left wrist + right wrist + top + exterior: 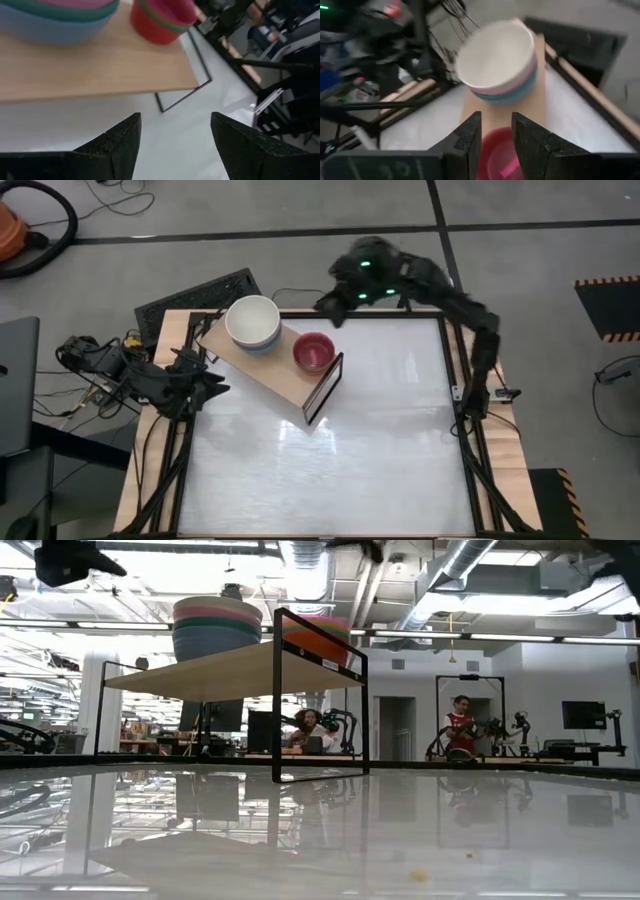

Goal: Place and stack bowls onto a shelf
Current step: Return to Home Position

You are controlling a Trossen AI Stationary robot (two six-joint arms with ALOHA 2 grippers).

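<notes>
The shelf, a light-wood board on a thin black frame, stands at the table's far left. On it sit two stacks of bowls: a wide stack with a white bowl on top, and a smaller stack, red outside and magenta inside. My left gripper stands open near the shelf's left end, with nothing between its fingers. My right gripper hangs open above and beyond the shelf's far side, its fingers a narrow gap apart and empty.
A black keyboard-like slab lies beyond the table's far left corner. The shelf's black end frame stands up from the table toward the middle. The white tabletop stretches to the right of and nearer than the shelf. People sit in the room behind.
</notes>
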